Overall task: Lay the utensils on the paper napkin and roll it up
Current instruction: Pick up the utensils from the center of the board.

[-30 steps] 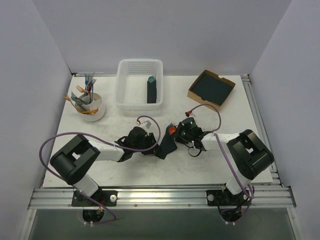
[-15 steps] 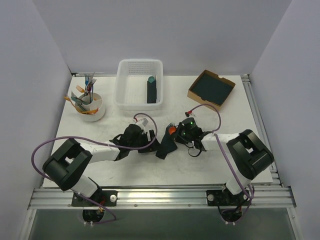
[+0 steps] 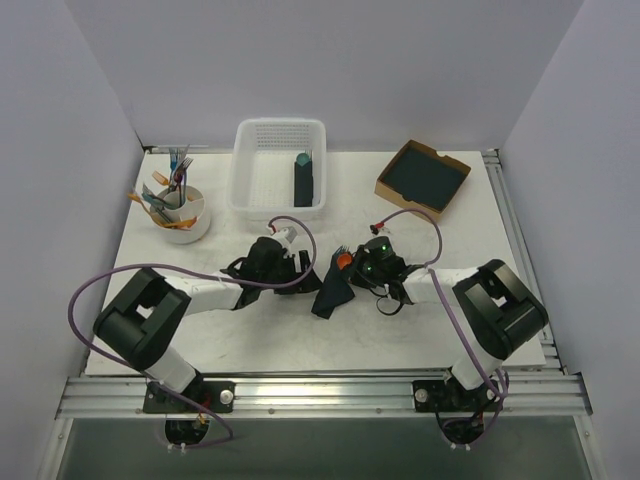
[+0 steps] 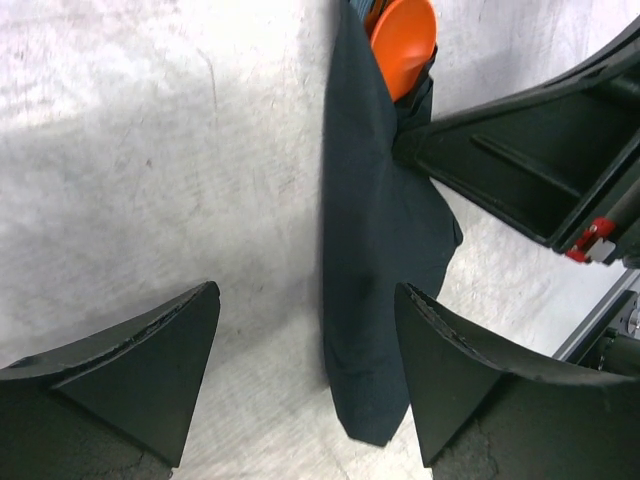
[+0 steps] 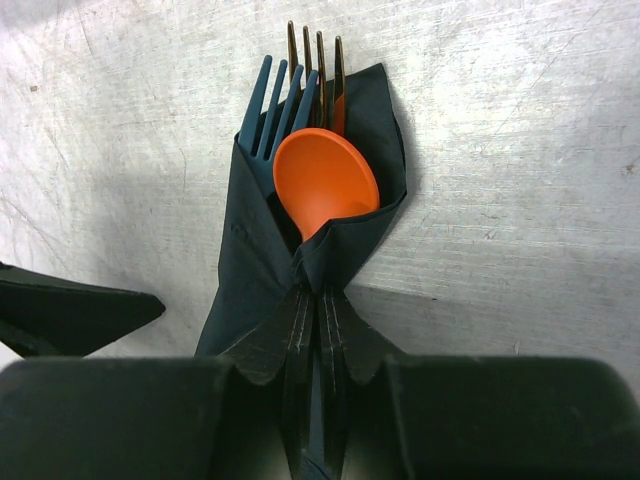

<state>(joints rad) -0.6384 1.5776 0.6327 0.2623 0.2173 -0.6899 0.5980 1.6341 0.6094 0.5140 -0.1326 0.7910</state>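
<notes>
On the table [image 3: 250, 340], the white basket [image 3: 240, 172] sits at 12 o'clock from centre and the cardboard box [image 3: 383, 188] at 2 o'clock. The left gripper [image 3: 300, 272] stands at 9 o'clock of the paper napkin [image 3: 332, 290] with its fingers [image 4: 150, 370] apart, both to the left of the bundle and not closed on it. The right gripper [image 3: 356, 270], at 3 o'clock, is clamped on the bundle just below the utensils [image 5: 325, 185]. The napkin lies rolled at table centre, with an orange spoon bowl and fork tines protruding from its 12 o'clock end.
</notes>
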